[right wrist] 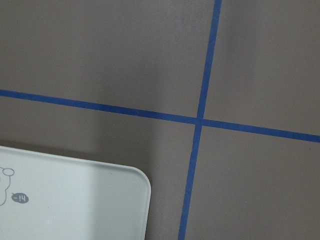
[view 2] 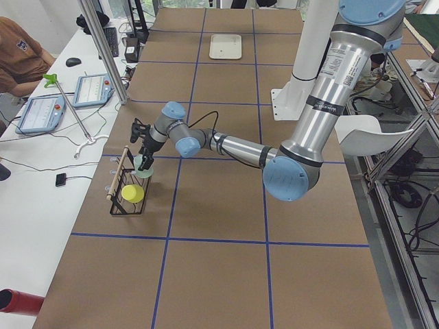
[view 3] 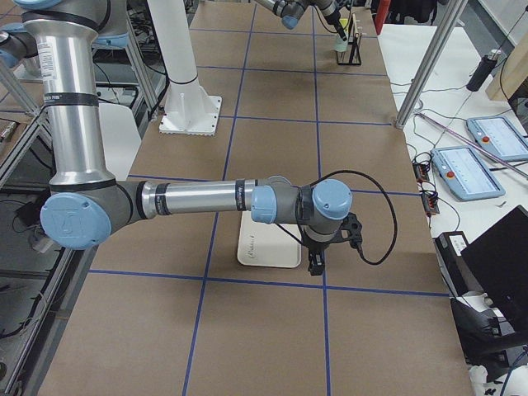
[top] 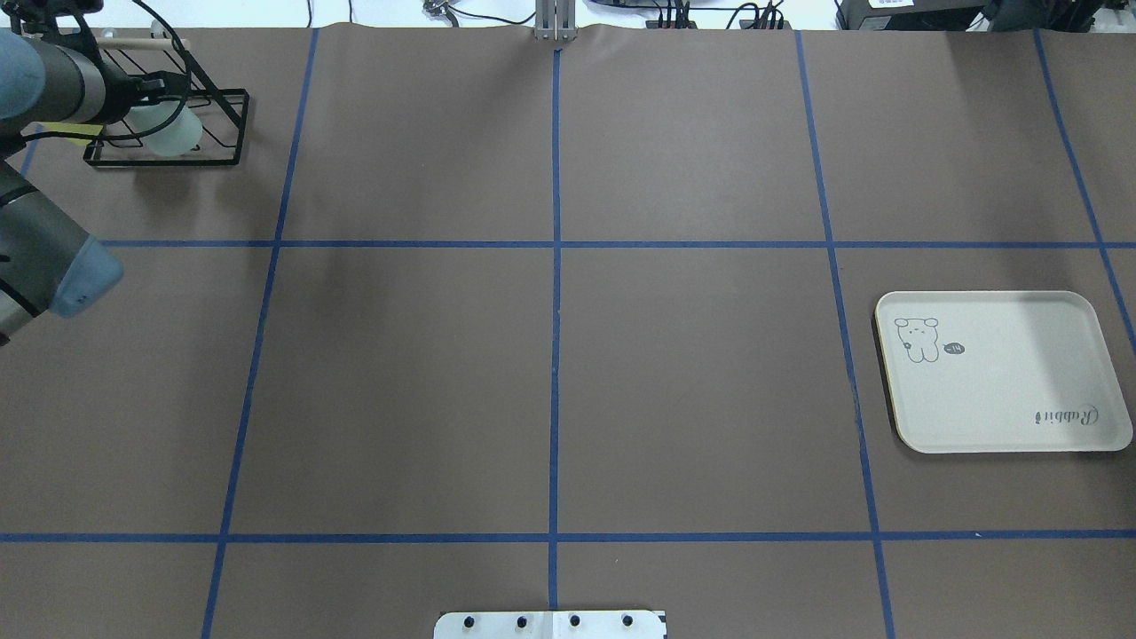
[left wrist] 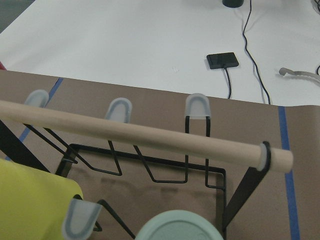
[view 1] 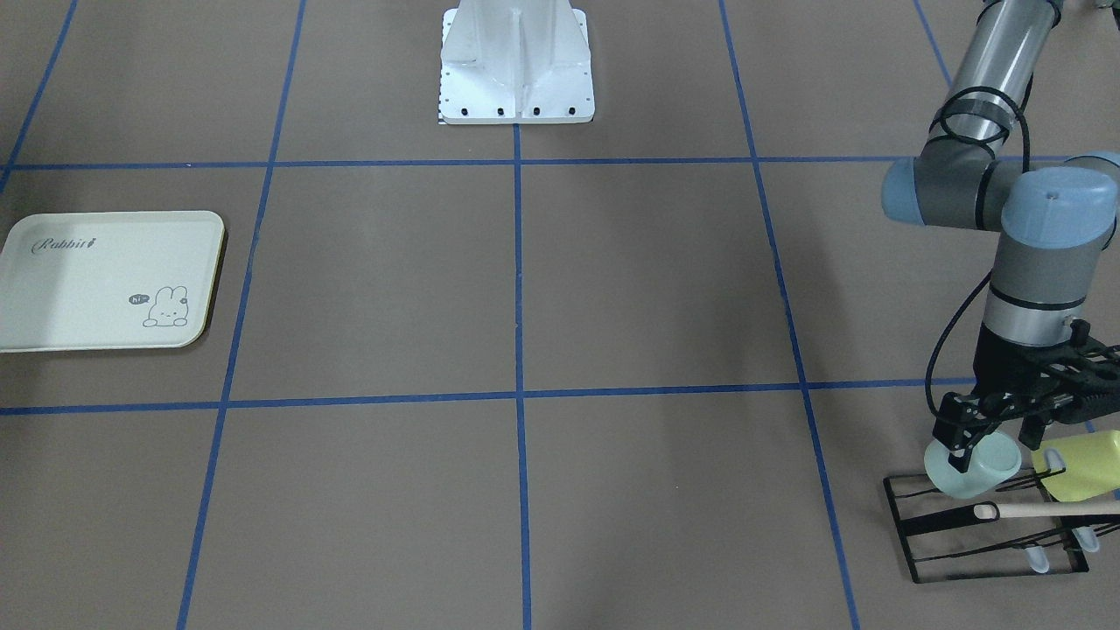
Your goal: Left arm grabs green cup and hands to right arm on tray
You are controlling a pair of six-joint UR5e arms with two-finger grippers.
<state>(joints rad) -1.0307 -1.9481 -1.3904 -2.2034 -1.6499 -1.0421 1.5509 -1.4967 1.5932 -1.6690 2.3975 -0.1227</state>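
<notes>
The pale mint-green cup [view 1: 984, 472] lies tilted in a black wire rack [view 1: 962, 525] at the table's far left corner. It also shows in the overhead view [top: 173, 133] and at the bottom of the left wrist view [left wrist: 177, 227]. My left gripper [view 1: 993, 442] is down at the cup with its jaws apart, one on each side of it. The cream tray [view 1: 52, 306] lies flat and bare on my right. My right gripper [view 3: 316, 266] hovers just past the tray's end [view 3: 268, 252]; it is open.
A brighter yellow-green cup [view 1: 1081, 464] lies in the same rack beside the mint one. A wooden dowel [view 1: 1050, 509] runs along the rack's top. The robot's white base [view 1: 516, 79] stands at the middle of the near edge. Blue tape lines grid the brown table.
</notes>
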